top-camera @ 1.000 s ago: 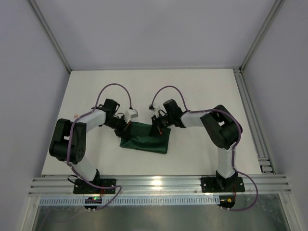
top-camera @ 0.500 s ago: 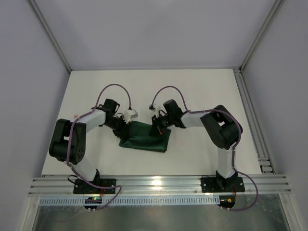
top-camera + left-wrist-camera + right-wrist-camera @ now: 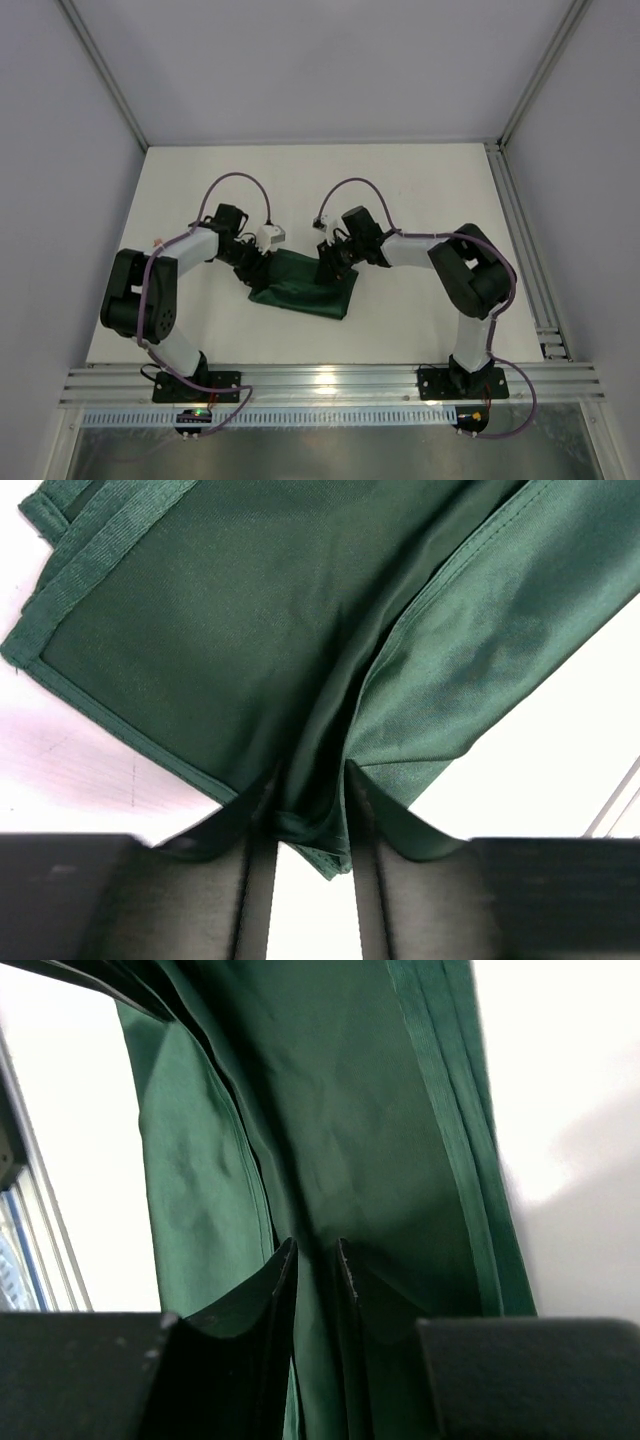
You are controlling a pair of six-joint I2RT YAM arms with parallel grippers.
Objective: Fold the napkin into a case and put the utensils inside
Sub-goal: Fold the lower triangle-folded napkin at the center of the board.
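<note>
Since a second ago the dark green folded cloth napkin (image 3: pixel 304 286) has barely shifted on the white counter (image 3: pixel 420 190), while the right arm's elbow has swung outward and both pairs of jaws have eased from a tight pinch. The left gripper (image 3: pixel 308 852) sits at the left edge of the napkin and the right gripper over its middle, jaws narrowly parted with a fold of cloth between them. Bare counter lies all around the napkin, widest beyond its far edge.

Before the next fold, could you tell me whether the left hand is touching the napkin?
Touching: the left wrist view shows a napkin edge between the left hand's fingers.
</note>
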